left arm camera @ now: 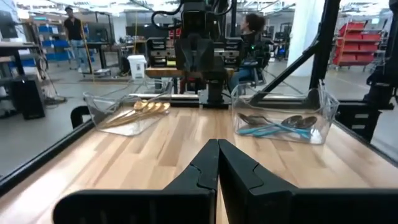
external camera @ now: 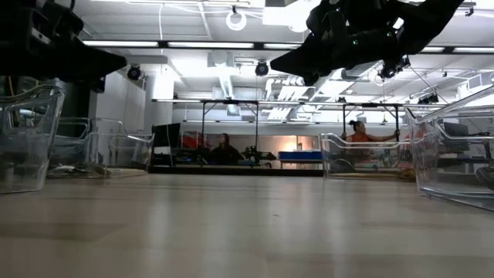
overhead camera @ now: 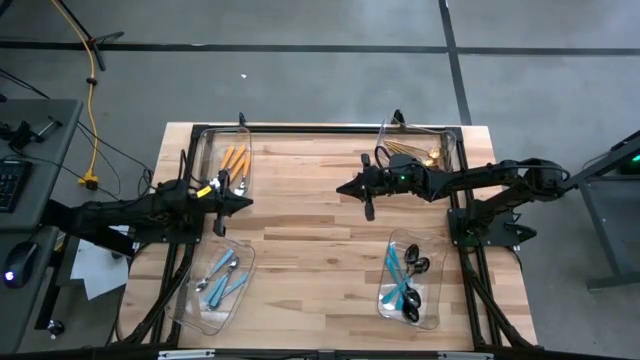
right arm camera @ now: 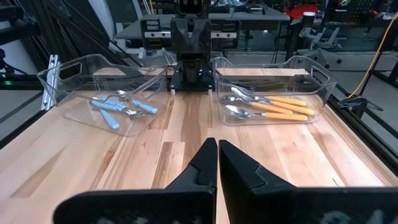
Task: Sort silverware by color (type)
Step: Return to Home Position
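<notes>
Clear bins [overhead camera: 210,165] at the table's [overhead camera: 300,250] corners hold the sorted silverware [overhead camera: 235,160], beside and below left gripper [overhead camera: 247,203] and right gripper [overhead camera: 342,187]; both hover level over the table, facing, fingers [left arm camera: 200,174] pressed together, empty

silverware [overhead camera: 233,158], lying sorted in four colour groups

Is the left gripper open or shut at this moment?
Shut. The left gripper shows in its wrist view two fingers pressed together, nothing between them.
</notes>
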{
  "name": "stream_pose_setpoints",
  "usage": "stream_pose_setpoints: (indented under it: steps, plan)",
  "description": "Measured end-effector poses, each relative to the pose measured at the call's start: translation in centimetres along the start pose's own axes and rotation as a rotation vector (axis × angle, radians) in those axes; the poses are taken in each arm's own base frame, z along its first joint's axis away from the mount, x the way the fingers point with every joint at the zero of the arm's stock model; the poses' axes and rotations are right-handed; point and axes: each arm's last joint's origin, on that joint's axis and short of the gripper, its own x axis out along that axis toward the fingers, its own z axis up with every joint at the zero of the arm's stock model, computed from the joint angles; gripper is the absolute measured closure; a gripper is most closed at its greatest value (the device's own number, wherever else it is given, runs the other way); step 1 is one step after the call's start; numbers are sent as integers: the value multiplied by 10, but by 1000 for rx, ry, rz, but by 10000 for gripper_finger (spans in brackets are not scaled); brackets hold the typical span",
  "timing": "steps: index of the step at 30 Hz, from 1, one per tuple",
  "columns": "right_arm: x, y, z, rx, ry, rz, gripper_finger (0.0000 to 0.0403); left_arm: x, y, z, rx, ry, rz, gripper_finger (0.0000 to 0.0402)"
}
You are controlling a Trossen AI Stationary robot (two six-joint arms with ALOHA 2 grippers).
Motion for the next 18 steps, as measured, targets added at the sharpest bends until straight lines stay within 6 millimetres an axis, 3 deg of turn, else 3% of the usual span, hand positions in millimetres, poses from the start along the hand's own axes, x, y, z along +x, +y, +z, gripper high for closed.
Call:
stream_pose_setpoints:
  steps: [11,18]
  plan:
    - [-1,0,1,0,-6,21,403,0,0,0,-96,2,0,401]
    - [-26,2,5,22,26,154,403,0,0,0,-96,3,-1,401]
